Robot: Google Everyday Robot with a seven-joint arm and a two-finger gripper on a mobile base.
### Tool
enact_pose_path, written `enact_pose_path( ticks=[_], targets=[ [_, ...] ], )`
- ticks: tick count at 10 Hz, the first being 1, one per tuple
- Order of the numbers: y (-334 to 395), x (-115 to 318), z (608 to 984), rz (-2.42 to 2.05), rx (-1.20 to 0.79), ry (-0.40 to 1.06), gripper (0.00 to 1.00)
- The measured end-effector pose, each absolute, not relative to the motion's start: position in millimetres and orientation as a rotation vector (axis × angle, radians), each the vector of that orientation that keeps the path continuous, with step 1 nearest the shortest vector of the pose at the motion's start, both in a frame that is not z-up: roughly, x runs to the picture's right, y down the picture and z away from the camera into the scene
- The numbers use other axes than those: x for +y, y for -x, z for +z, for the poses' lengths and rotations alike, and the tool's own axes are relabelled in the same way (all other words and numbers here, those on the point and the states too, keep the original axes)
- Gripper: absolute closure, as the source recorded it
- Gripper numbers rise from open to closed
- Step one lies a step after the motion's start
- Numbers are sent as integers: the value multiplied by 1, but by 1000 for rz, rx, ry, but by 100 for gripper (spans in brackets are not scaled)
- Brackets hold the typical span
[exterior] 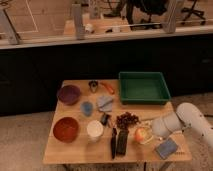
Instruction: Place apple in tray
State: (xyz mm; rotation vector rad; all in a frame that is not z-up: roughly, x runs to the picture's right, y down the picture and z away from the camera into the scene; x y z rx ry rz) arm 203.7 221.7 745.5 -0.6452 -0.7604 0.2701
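Observation:
The apple [141, 134], yellow-orange with a red blush, is at the front of the wooden table, just right of two black objects. My gripper [148, 133] reaches in from the right on a white arm [175, 122] and is shut on the apple, holding it slightly above the tabletop. The tray [122, 88], a large dark green bin with nothing inside, stands at the table's back right, well beyond the apple.
A dark red grape cluster [127, 120] lies between apple and tray. A blue sponge [166, 148] sits at the front right. A white cup [94, 129], red bowl [66, 128], purple bowl [68, 93] and blue items [104, 103] fill the left half.

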Motion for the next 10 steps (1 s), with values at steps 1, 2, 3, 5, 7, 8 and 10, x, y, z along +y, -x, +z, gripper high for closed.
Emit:
enact_pose_path(
  ticks=[1, 2, 3, 5, 7, 8, 10],
  targets=[
    [-209, 200, 752, 293, -771, 622, 89],
    [-212, 178, 763, 310, -777, 595, 89],
    [-211, 155, 775, 327, -778, 572, 89],
    [-206, 110, 803, 369, -763, 527, 89],
    [-200, 73, 827, 451, -725, 487, 89],
    [-199, 57, 838, 507, -703, 470, 89],
    [-196, 9, 869, 688, -626, 421, 89]
  ],
)
